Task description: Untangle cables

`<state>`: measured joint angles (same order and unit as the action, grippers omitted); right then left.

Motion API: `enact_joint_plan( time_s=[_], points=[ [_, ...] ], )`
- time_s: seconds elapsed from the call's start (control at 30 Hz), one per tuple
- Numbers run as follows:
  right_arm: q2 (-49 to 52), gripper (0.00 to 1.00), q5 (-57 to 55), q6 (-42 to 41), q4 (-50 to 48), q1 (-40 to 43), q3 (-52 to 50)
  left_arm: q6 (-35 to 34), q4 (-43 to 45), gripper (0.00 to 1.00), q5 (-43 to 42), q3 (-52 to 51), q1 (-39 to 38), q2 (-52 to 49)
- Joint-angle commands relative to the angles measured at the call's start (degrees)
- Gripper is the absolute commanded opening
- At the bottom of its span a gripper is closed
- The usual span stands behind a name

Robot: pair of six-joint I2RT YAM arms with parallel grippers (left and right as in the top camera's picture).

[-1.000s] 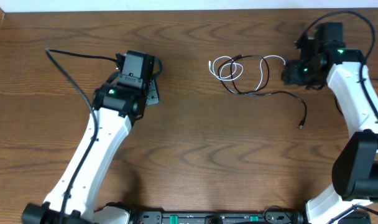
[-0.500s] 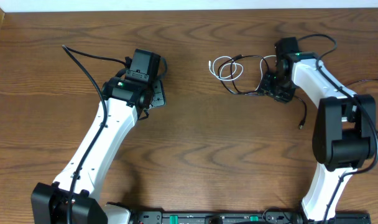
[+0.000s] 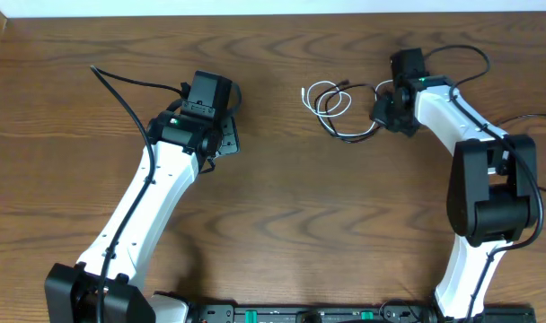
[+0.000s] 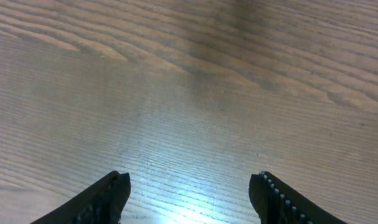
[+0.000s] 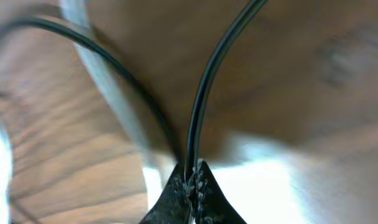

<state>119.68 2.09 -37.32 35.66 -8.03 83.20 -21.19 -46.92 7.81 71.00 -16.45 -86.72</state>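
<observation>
The white cable (image 3: 325, 97) lies in small loops at the back middle of the table, tangled with the black cable (image 3: 352, 136). My right gripper (image 3: 384, 113) sits at the right end of the tangle. In the right wrist view its jaws (image 5: 193, 177) are pressed together on the black cable (image 5: 209, 87), which runs up out of them. A blurred white cable (image 5: 105, 93) passes just to the left. My left gripper (image 3: 224, 141) hovers well left of the cables. In its wrist view the left gripper (image 4: 192, 186) is open over bare wood.
The brown wooden table (image 3: 300, 233) stretches towards me. The right arm's white links (image 3: 453, 108) and its thick black wire (image 3: 471, 54) curve to the right of the tangle. The left arm's wire (image 3: 120, 90) trails to the back left.
My right gripper moved in from the far right to the tangle and shut on the black cable. The cable's loose tail at the right front no longer shows. The left arm shifted slightly right.
</observation>
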Motion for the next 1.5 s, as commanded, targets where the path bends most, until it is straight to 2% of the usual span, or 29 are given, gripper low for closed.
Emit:
enact_joint_plan(
  time_s=[0.0, 0.2, 0.33, 0.53, 0.7, 0.87, 1.0, 1.13, 1.33, 1.47],
  points=[
    [0.9, 0.01, 10.4, 15.2, -1.6, -3.0, 1.4, -0.5, -0.2, 0.66, 0.1, 0.5, 0.2, -0.1],
    [-6.5, 0.01, 30.2, 33.0, 8.2, -5.9, 11.2, -0.5, -0.4, 0.66, 0.1, 0.5, 0.2, -0.1],
    [-12.6, 0.01, 32.4, 37.4, 12.1, -6.4, 16.4, -0.5, -0.3, 0.67, 0.1, 0.5, 0.2, -0.1],
    [-21.2, 0.02, 29.2, 37.3, 9.1, -5.9, 18.1, -0.5, 0.3, 0.67, -0.4, 0.5, 0.2, -0.1],
    [-27.0, 0.01, 29.8, 33.8, 0.7, -5.7, 18.1, -0.5, 4.1, 0.75, -10.8, 0.5, 0.2, -0.1],
    [-30.6, 0.01, 29.2, 29.0, -11.5, -5.7, 18.1, -0.5, 9.6, 0.77, -21.6, 0.5, 0.2, -0.1],
    [-31.1, 0.01, 22.6, 26.1, -15.5, -4.9, 18.1, -0.5, 10.2, 0.77, -22.2, 0.5, 0.2, -0.1],
    [-31.0, 0.01, 16.0, 23.3, -15.4, -2.6, 18.1, -0.5, 9.9, 0.77, -22.2, 0.5, 0.2, -0.1],
    [-31.0, 0.01, 10.0, 22.6, -15.5, 4.1, 18.1, -0.5, 9.7, 0.77, -22.2, 0.5, 0.2, -0.1],
    [-31.0, 0.01, 6.4, 18.0, -16.0, 12.5, 18.1, -0.5, 9.7, 0.77, -22.2, 0.5, 0.2, -0.1]
  ],
)
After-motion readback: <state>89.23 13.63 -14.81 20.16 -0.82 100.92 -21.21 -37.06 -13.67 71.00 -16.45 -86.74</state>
